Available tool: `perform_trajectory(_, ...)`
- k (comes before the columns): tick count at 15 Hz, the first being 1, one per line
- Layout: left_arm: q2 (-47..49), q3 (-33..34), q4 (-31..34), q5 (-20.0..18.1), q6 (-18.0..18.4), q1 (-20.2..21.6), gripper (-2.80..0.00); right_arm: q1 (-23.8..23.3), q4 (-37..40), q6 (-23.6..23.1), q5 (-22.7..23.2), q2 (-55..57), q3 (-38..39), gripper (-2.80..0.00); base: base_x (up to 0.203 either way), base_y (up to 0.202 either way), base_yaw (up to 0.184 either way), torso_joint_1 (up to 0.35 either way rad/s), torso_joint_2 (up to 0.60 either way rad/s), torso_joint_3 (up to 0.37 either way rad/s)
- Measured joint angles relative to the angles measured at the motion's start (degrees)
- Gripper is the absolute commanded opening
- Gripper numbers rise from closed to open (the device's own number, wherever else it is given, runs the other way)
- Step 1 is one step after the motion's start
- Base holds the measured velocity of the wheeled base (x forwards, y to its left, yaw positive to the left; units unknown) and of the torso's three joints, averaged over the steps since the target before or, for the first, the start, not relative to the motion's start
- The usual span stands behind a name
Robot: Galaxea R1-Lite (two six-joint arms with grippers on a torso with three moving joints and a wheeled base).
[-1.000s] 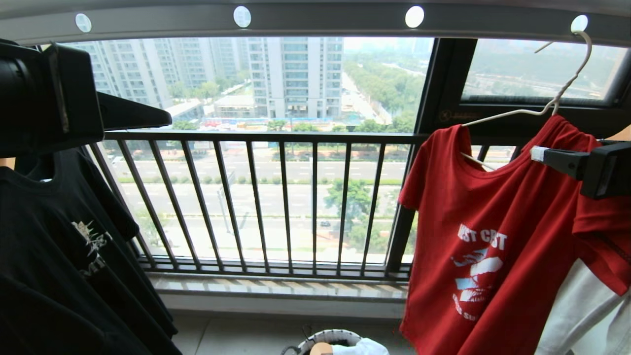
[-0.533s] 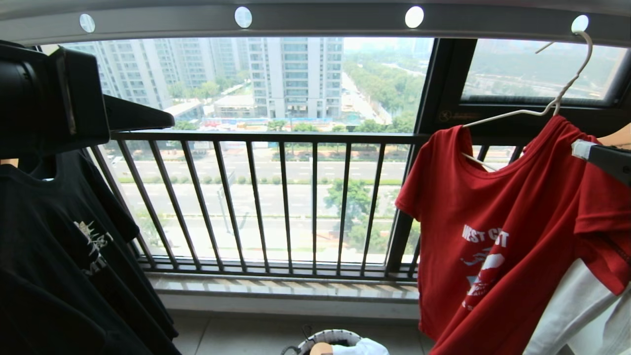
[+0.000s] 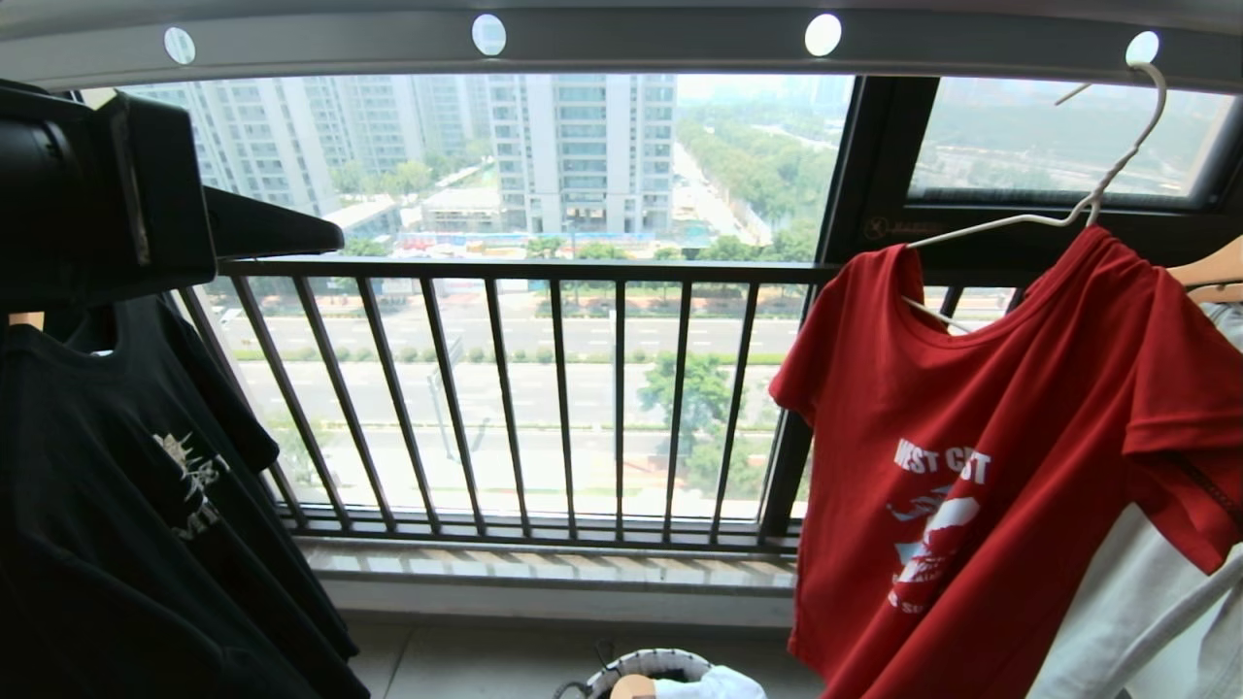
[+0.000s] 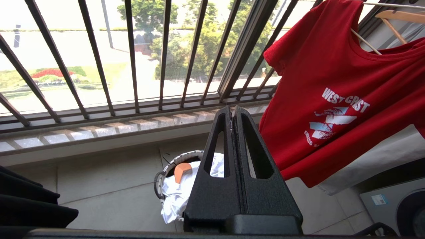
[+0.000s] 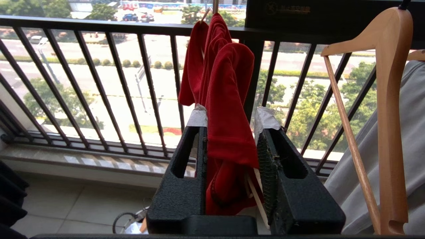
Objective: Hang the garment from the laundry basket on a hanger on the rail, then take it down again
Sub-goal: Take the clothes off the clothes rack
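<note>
garment: 1 | hanger: 1 | rail: 1

The grey rail ran along the top of the head view, from ten o'clock to two o'clock. A white wire hanger hooked over it at two o'clock, carrying the red T-shirt. On the tiled floor at six o'clock stood the white laundry basket, holding white cloth.
</note>
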Motion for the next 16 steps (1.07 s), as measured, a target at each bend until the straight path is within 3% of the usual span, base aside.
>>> perform_trajectory(2,0.00,-0.01,0.01,0.00,-0.02,0.01,-2.80,0.05,8.02,8.59,1.90,-1.17,-3.16,-2.80,0.000,0.000,0.000,0.000,0.00,0.000)
perform_trajectory(4,0.02,-0.02,0.03,0.00,0.06,-0.04,-2.80,0.11,14.31,13.38,5.52,-2.19,-4.42,-2.80,0.000,0.000,0.000,0.000,0.00,0.000)
perform_trajectory(8,0.04,-0.02,0.01,-0.02,0.03,0.00,-2.80,0.11,20.03,13.90,6.16,-3.28,-4.69,-2.80,0.000,0.000,0.000,0.000,0.00,0.000)
perform_trajectory(13,0.06,-0.02,-0.01,0.00,0.04,0.01,-2.80,0.13,20.59,15.25,7.05,-3.42,-4.36,-2.80,0.000,0.000,0.000,0.000,0.00,0.000)
perform_trajectory(14,0.06,-0.02,0.01,0.00,0.04,0.01,-2.80,0.13,20.52,15.44,7.07,-3.42,-4.25,0.00,0.000,0.000,0.000,0.000,0.00,0.000)
perform_trajectory(16,0.04,-0.02,0.01,-0.02,0.06,0.01,-2.80,0.13,19.85,15.70,7.34,-3.33,-3.79,0.00,0.000,0.000,0.000,0.000,0.00,0.000)
